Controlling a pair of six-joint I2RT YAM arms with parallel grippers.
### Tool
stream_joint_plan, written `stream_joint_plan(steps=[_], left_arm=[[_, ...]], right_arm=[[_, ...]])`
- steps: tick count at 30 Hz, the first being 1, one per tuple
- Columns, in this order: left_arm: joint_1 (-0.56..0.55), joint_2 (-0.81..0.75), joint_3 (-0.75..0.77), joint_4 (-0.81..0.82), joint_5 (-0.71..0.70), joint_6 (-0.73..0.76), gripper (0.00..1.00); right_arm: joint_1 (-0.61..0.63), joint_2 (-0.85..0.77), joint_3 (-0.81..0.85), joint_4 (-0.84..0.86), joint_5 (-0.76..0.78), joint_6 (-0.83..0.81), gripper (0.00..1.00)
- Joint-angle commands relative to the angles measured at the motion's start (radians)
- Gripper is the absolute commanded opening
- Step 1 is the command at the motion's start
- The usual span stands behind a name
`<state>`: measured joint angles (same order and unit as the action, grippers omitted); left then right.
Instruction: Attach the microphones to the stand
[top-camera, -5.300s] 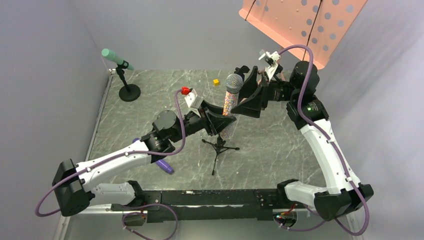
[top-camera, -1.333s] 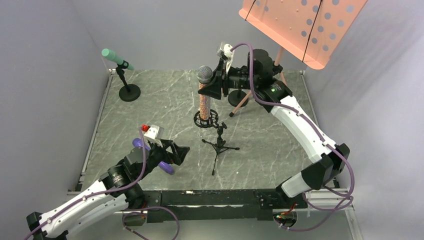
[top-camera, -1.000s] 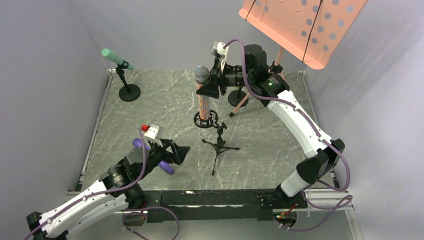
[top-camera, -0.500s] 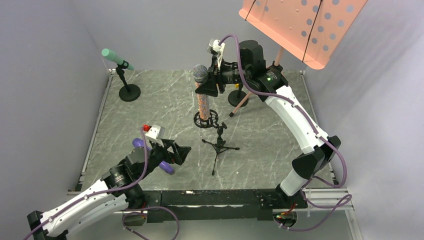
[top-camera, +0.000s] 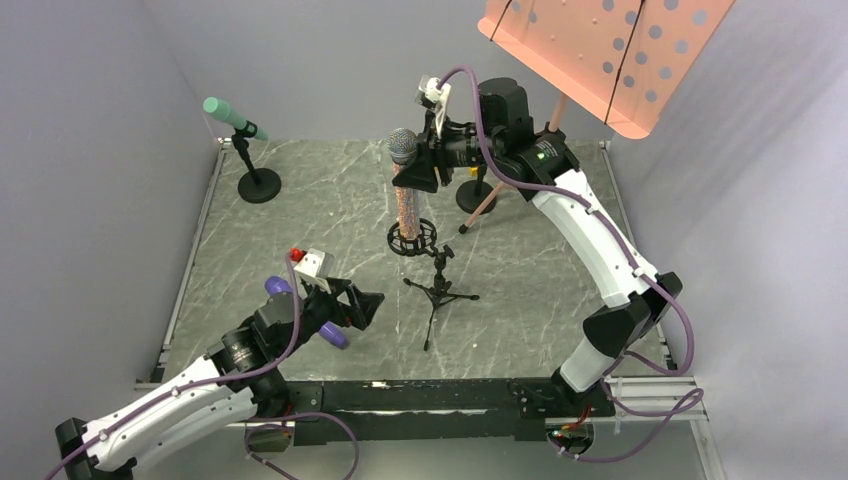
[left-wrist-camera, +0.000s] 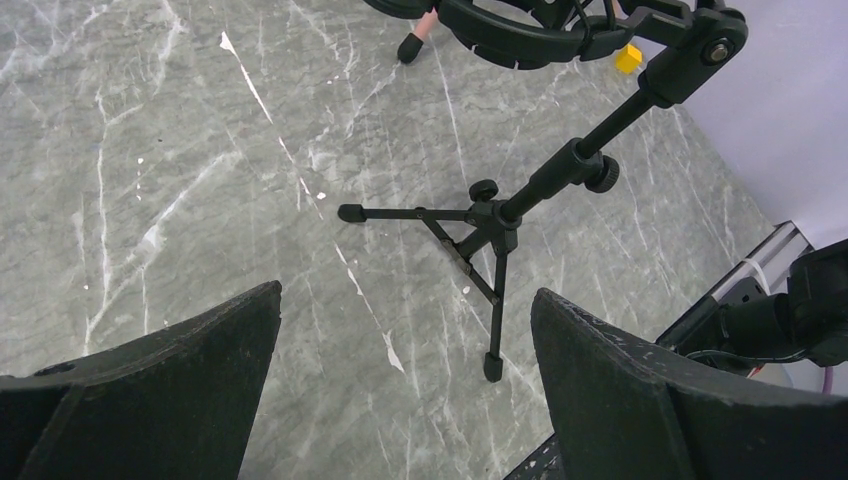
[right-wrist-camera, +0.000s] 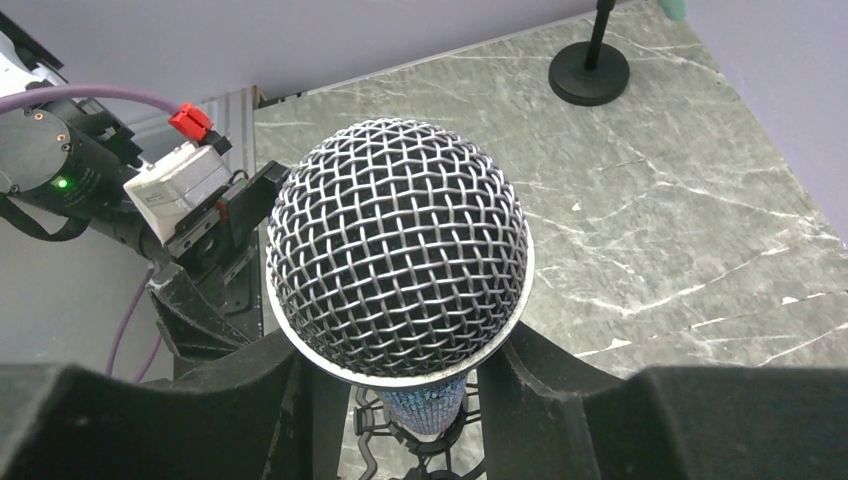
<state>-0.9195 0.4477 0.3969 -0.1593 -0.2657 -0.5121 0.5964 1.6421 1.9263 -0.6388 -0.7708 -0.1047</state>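
In the overhead view we see the right gripper (top-camera: 416, 172) at upper centre, clamped on the glittery microphone (top-camera: 405, 205) just under its silver mesh head (right-wrist-camera: 395, 245). The microphone stands upright. Its lower end reaches the black ring mount (top-camera: 412, 241) on the table (top-camera: 300, 230), but we cannot tell how deep it sits there. In the right wrist view the fingers (right-wrist-camera: 150, 420) press the shaft from either side below the mesh.

The left gripper (top-camera: 366, 308) hovers low at lower left, jaws spread wide with nothing between them. In the left wrist view we see only bare marble between its fingers (left-wrist-camera: 150, 370), with the small tripod stand (left-wrist-camera: 490, 215) beyond them. The purple microphone (top-camera: 332, 337) lies on the table, partly hidden under that arm.

At upper left the teal-green microphone (top-camera: 228, 113) sits tilted in the clip of a round-based stand (top-camera: 259, 185). We spot a yellow cube (left-wrist-camera: 628, 58) at the top right of the left wrist view. A salmon music stand (top-camera: 600, 50) fills the upper right of the overhead view.
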Motion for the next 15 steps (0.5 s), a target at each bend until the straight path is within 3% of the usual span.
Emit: stream_joint_plan(steps=[1,15], left_arm=[[0.002,0.013,0.014,0.053,0.008,0.022,0.98],[0.002,0.051,0.024,0.073,0.017,0.030,0.98]], right_arm=[[0.003,0.014,0.046,-0.078,0.011,0.005,0.00],[0.003,0.048,0.129,-0.072,-0.006,0.009,0.00]])
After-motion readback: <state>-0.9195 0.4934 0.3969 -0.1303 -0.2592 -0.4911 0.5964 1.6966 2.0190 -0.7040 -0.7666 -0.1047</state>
